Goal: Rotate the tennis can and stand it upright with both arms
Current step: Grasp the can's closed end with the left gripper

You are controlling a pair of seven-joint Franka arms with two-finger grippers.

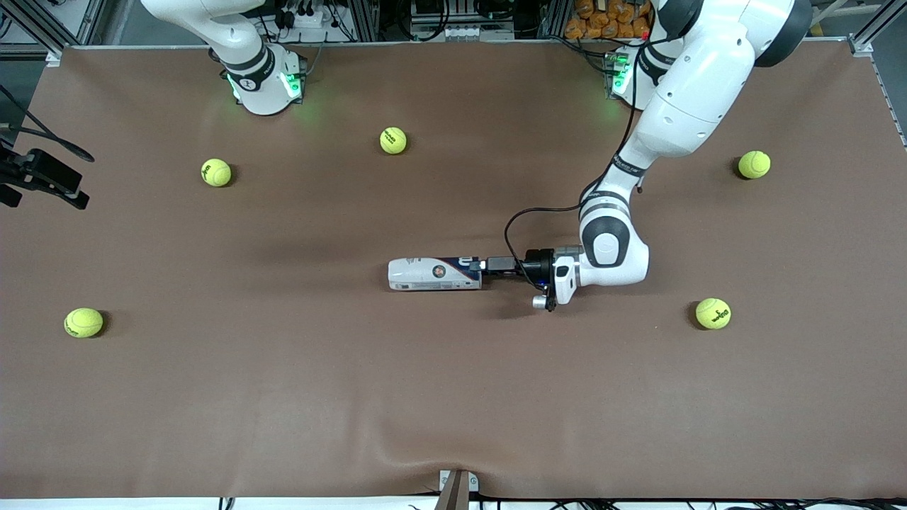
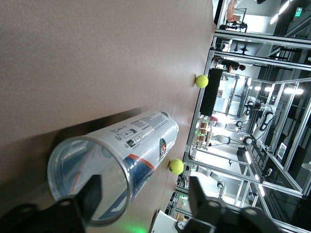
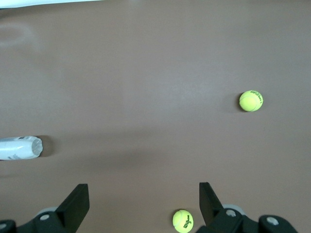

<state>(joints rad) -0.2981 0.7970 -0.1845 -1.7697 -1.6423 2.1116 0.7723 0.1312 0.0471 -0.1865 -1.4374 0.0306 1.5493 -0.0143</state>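
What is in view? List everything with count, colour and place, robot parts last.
can: 1, silvery-white with dark blue band, lying on its side mid-table.
balls: 5, yellow-green, loose on the table; two near the right arm's base, one at the right arm's end, two at the left arm's end.
table: 1, brown.
left gripper: 1, black, at the can's open end, one finger inside the mouth, one outside.
right gripper: 1, black, open, waiting over bare table.
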